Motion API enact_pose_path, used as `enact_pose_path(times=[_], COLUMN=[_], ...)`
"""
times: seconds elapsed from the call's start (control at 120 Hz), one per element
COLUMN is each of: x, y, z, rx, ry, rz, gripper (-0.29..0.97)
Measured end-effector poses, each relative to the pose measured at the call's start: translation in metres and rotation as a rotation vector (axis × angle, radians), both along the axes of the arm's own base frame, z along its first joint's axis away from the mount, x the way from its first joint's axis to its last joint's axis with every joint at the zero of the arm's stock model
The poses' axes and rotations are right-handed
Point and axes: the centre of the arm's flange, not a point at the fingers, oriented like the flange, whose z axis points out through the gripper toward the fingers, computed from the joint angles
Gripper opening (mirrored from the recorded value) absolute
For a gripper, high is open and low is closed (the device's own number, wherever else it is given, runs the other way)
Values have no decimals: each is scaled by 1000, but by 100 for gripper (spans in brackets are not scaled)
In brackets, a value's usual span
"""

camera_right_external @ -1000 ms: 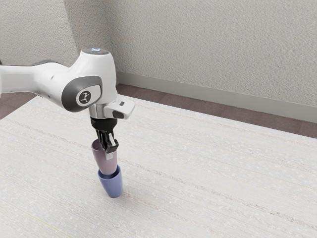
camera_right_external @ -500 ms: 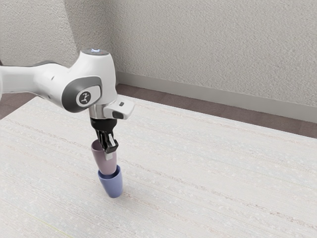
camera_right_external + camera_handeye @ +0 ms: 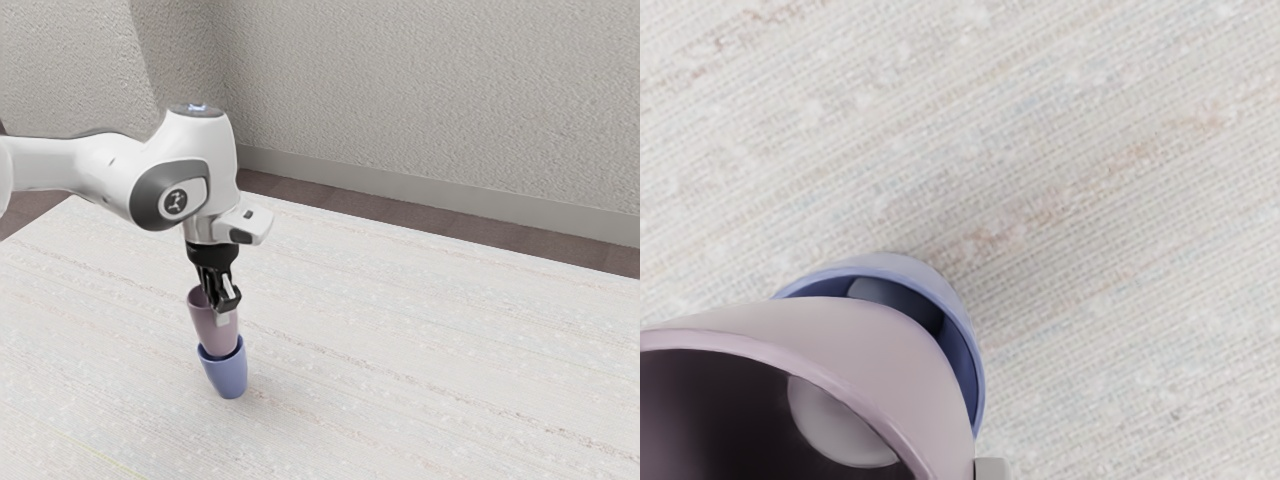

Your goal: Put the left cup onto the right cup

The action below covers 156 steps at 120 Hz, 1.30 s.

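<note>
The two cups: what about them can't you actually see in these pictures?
- Exterior view: the mauve cup's lower part is hidden inside the blue cup, so how deep it sits is unclear.
- Wrist view: the mauve cup covers most of the blue cup's inside, and the picture's edge cuts off much of the mauve cup itself.
- Exterior view: the gripper hides part of the mauve cup's rim.
</note>
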Motion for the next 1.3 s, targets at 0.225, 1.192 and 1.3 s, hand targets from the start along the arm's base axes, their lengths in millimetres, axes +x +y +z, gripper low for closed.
enact_pose_path(times=[0.225, 1.192, 1.3], x=[1, 8, 8], y=[1, 4, 3], z=[-4, -17, -18], rx=[-1, -7, -10], ry=[3, 4, 4], rz=[0, 8, 8], gripper=[-11, -10, -7])
